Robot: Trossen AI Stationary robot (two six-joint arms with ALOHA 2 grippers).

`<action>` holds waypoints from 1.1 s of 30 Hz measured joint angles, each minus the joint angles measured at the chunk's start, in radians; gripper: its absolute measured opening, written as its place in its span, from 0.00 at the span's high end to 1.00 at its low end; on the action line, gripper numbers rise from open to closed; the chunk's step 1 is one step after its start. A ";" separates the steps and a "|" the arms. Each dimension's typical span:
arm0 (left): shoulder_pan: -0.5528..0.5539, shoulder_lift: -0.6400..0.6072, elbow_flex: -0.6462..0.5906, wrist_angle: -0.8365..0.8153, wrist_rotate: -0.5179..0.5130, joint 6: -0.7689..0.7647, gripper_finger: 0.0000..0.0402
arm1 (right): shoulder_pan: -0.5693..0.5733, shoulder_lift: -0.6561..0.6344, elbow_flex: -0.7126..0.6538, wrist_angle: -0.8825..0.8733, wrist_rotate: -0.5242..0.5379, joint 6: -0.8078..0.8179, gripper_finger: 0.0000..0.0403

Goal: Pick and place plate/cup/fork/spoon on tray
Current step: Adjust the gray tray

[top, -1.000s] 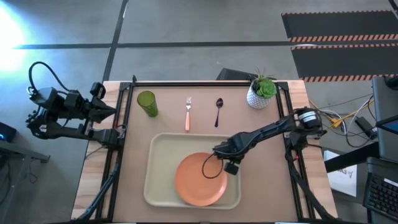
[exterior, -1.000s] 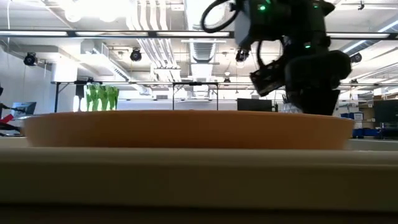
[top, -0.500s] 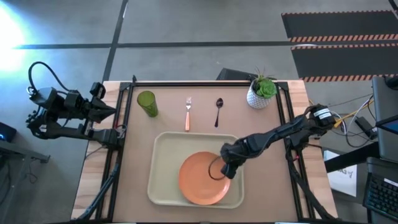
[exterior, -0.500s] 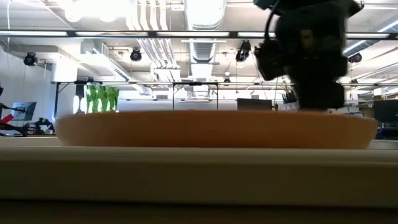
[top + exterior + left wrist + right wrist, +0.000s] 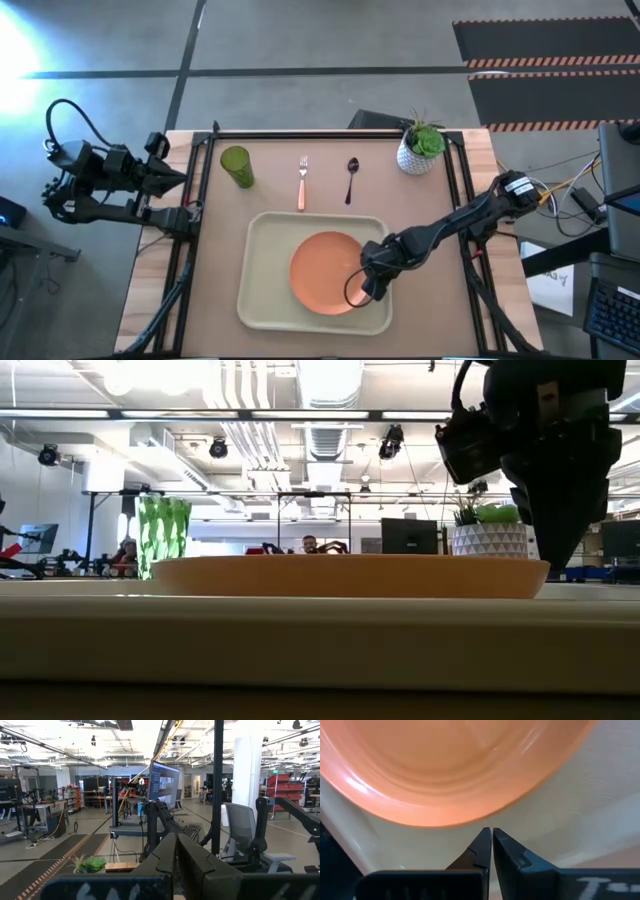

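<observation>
The counter (image 5: 215, 250) is a brown rectangular top with lighter wood strips along its left and right edges and dark rails inside them. Directly on it, along the far edge, stand the olive-green cup (image 5: 236, 166) toward the far left corner and a white textured pot with a green plant (image 5: 418, 148) at the far right corner. Between them lie the fork (image 5: 302, 182) and the spoon (image 5: 351, 178), side by side and apart. The tray (image 5: 262, 275) rests by the near edge.

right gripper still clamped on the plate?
No: in the right wrist view the right gripper is shut on nothing, apart from the plate.
</observation>
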 joint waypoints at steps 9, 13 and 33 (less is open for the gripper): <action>0.000 0.000 0.000 0.000 0.000 0.000 1.00 | 0.029 0.008 0.006 0.020 -0.003 0.035 0.98; 0.000 0.000 0.000 0.000 0.000 0.000 1.00 | 0.060 0.008 0.001 0.018 -0.004 0.070 0.98; 0.000 0.000 0.000 0.001 -0.001 0.000 1.00 | 0.118 0.008 -0.096 0.196 0.064 0.193 0.98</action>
